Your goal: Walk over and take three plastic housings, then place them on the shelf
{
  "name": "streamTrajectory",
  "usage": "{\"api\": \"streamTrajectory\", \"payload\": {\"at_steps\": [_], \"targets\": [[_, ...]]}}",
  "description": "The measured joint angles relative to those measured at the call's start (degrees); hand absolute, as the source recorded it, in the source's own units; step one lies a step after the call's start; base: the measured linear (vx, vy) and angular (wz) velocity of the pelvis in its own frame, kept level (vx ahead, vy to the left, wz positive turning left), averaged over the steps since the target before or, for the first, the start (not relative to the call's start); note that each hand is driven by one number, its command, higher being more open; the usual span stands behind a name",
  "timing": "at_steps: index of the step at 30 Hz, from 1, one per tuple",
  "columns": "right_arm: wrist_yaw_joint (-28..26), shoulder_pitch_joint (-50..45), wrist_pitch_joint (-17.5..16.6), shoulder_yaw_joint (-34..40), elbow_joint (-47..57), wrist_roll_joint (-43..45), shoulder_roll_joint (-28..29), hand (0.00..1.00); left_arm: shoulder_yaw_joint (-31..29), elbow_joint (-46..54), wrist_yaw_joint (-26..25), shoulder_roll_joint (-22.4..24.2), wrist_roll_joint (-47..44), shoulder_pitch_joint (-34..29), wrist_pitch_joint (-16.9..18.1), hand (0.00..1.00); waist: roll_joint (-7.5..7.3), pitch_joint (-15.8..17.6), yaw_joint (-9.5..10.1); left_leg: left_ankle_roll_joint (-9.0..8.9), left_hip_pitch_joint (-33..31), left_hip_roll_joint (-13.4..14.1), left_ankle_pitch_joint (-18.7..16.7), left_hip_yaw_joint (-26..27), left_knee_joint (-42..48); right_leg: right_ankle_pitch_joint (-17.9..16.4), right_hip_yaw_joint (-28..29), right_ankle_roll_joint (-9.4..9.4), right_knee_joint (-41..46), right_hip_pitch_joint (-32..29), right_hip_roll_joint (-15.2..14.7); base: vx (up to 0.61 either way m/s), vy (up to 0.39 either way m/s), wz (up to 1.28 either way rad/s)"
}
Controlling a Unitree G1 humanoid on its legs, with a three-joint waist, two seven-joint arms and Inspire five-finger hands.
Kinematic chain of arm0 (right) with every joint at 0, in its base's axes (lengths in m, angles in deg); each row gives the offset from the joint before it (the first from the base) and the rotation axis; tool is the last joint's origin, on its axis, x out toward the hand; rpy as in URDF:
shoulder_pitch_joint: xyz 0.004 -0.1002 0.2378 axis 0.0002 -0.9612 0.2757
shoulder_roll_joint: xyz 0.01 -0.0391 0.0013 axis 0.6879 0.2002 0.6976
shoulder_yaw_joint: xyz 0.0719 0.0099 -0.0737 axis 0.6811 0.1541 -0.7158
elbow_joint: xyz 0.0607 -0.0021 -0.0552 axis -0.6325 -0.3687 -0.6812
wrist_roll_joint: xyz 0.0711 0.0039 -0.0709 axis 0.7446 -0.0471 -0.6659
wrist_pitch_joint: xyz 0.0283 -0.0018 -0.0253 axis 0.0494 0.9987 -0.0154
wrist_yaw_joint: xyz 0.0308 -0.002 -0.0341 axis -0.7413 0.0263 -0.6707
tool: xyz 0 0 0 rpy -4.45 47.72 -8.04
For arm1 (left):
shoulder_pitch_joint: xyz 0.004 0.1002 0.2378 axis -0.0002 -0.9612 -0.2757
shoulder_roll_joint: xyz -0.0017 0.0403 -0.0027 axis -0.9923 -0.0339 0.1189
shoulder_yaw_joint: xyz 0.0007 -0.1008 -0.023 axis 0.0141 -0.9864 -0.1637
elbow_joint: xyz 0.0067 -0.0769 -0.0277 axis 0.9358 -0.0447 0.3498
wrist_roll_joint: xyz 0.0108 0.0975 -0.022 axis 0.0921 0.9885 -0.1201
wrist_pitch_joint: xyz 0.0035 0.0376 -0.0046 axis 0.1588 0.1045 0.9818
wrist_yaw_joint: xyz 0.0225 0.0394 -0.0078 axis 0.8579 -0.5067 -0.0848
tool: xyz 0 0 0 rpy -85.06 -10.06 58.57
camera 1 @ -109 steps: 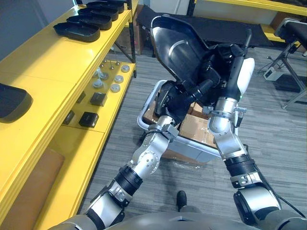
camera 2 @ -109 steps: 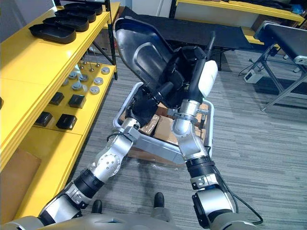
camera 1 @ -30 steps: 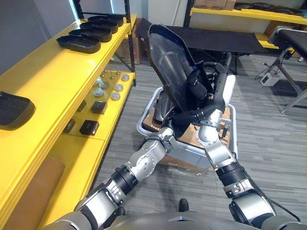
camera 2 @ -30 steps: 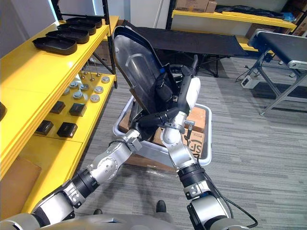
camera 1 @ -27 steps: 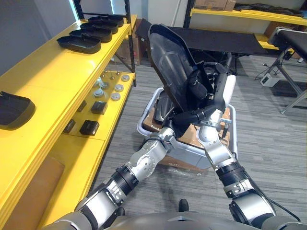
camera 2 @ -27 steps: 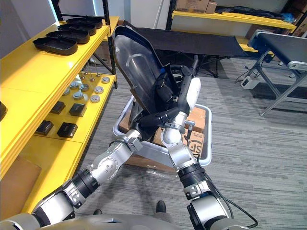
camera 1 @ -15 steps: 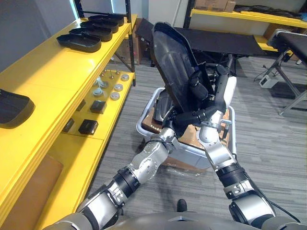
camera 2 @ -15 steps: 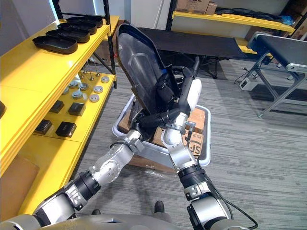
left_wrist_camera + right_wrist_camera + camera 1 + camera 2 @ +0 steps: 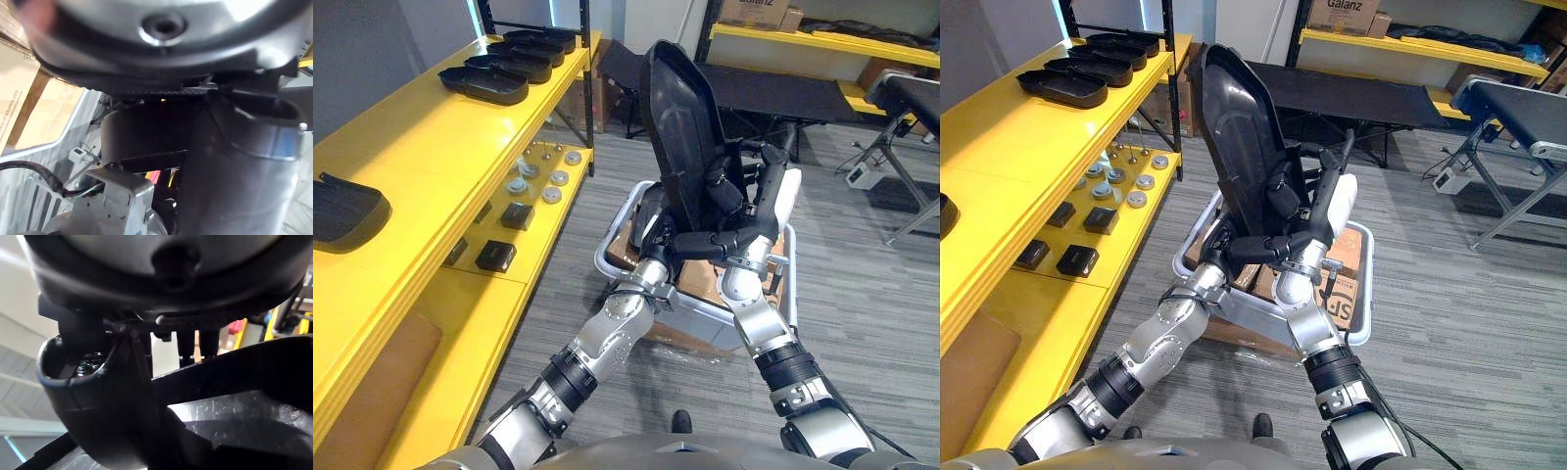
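Observation:
A large black plastic housing (image 9: 680, 127) stands nearly upright in the air, held by my right hand above a white crate (image 9: 615, 235). My left hand (image 9: 671, 235) is open at its lower part. My right hand (image 9: 742, 196), with a white cover on its back, clamps its right side a little higher. In the right wrist view the housing's glossy shell (image 9: 234, 377) lies against the thumb (image 9: 98, 396). Several more black housings (image 9: 504, 69) lie in a row at the far end of the yellow shelf (image 9: 421, 147), and another one (image 9: 347, 211) rests at its near left.
The crate holds cardboard boxes (image 9: 1342, 284) and sits on grey floor beside the shelf. The lower shelf level carries small black boxes (image 9: 496, 255) and round metal parts (image 9: 543, 171). A black table (image 9: 783, 93) stands behind; a conveyor frame (image 9: 1518, 98) is at the right.
The housing has swung from a tilted pose, hollow side up, to nearly upright and edge-on. My right hand has kept hold of it; the left has stayed open. The camera view has shifted slightly.

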Motion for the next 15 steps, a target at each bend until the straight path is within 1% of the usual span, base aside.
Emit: {"api": "streamTrajectory", "payload": {"at_steps": [2, 3, 7, 10, 13, 15], "targets": [[0.60, 0.02, -0.93, 0.64, 0.66, -0.26, 0.00, 0.00, -0.50, 0.00, 1.05, 0.24, -1.49, -0.01, -0.60, 1.00, -0.03, -0.01, 0.01, -0.03, 0.02, 0.12, -0.03, 0.00, -0.02, -0.05, -0.02, -0.08, 0.00, 0.00, 0.11, 0.00, 0.000, 0.00], [0.96, 0.02, -1.33, 1.28, 0.88, -1.90, 0.00, 0.00, -0.79, -0.02, 1.35, 0.35, -1.71, -0.06, -0.83, 1.00, -0.03, -0.01, -0.01, -0.06, 0.01, 0.14, -0.05, 0.01, -0.02, -0.07, -0.01, -0.10, 0.00, -0.04, 0.13, 0.00, 0.000, 0.00], [1.07, 0.06, -2.27, 2.33, 2.67, -2.29, 0.00, 0.00, -2.13, -0.03, 1.70, 0.37, -4.42, -0.52, -0.87, 1.00, -0.03, -0.01, -0.10, -0.13, -0.08, 0.17, -0.13, 0.05, -0.02, -0.08, 0.05, -0.11, 0.00, -0.20, 0.17, 0.00, 0.000, 0.00], [1.02, 0.72, -2.71, 2.96, 2.76, -2.29, 0.00, 0.00, -2.81, -0.03, 3.03, 0.38, -8.05, -1.60, -0.84, 1.00, -0.03, -0.01, -0.10, -0.14, -0.13, 0.17, -0.18, 0.04, -0.01, -0.10, 0.04, -0.10, 0.00, -0.22, 0.17, 0.00, 0.000, 0.00], [0.89, 0.73, -3.51, 3.07, 2.75, -3.87, 0.00, 0.00, -2.80, -0.03, 3.26, 0.38, -8.49, -1.94, -0.80, 1.00, -0.02, 0.00, -0.04, -0.15, -0.40, 0.16, -0.20, 0.01, 0.02, -0.11, -0.01, -0.10, 0.00, -0.37, 0.17, 0.00, 0.000, 0.00], [0.91, 0.73, -4.67, 3.07, 2.76, -5.17, 0.00, 0.00, -2.84, -0.03, 3.27, 0.39, -8.29, -1.94, -0.78, 1.00, -0.02, 0.00, -0.05, -0.14, -0.47, 0.16, -0.20, 0.01, 0.15, -0.10, -0.01, -0.10, 0.00, -0.36, 0.17, 0.00, 0.000, 0.00]]}}
